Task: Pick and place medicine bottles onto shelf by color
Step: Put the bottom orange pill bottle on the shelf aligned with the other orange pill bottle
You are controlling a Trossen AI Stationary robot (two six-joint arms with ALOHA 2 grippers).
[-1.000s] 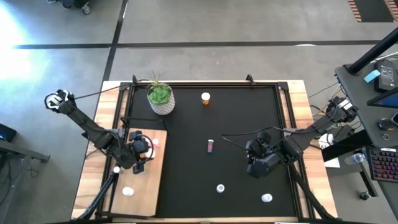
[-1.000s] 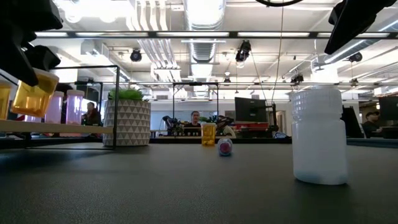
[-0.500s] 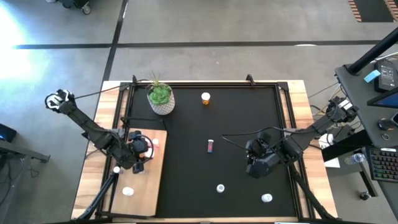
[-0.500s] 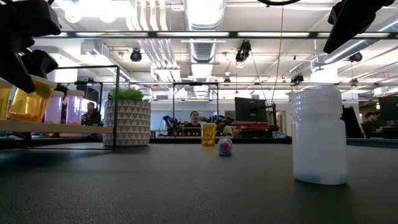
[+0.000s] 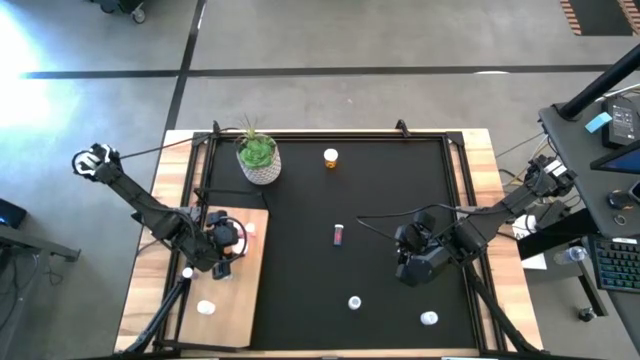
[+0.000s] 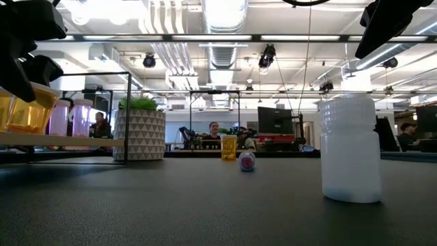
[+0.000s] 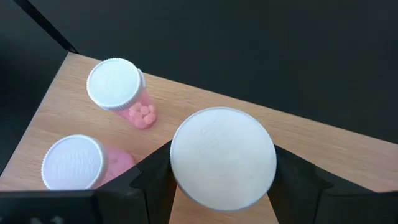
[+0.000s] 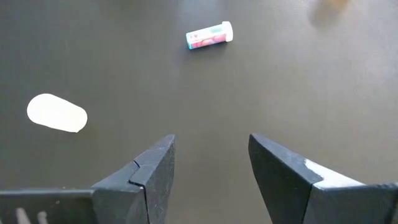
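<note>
"Orange bottle (image 6: 27,113), is it down yet? What has your left claw (image 7: 222,182) done in the last second?"

"Your left claw is clamped on that bottle by its white cap (image 7: 222,157). From the low view it has sunk and straightened up. A second ago it hung higher and tilted; now its base looks level with the shelf (image 5: 240,300), at about 8 o'clock on the bench. I cannot tell whether it actually touches the wood."

"Does it belong there?"

"Two pink bottles (image 7: 115,87) stand just beside it, toward 12 o'clock, so you are adding to a separate orange spot. I'd judge the placing almost done, with only the release left."

"And beyond the shelf?"

"Your right claw (image 8: 211,168) has not moved. Its fingers are apart and hold nothing, hovering over the black mat (image 5: 400,190) at about 4 o'clock. Out on the mat, another orange bottle (image 5: 330,157) stands at 12 o'clock and a pink one (image 5: 339,234) lies on its side near the middle. Two white ones (image 5: 354,302) wait between 5 and 6 o'clock, so plenty of sorting remains."
</note>
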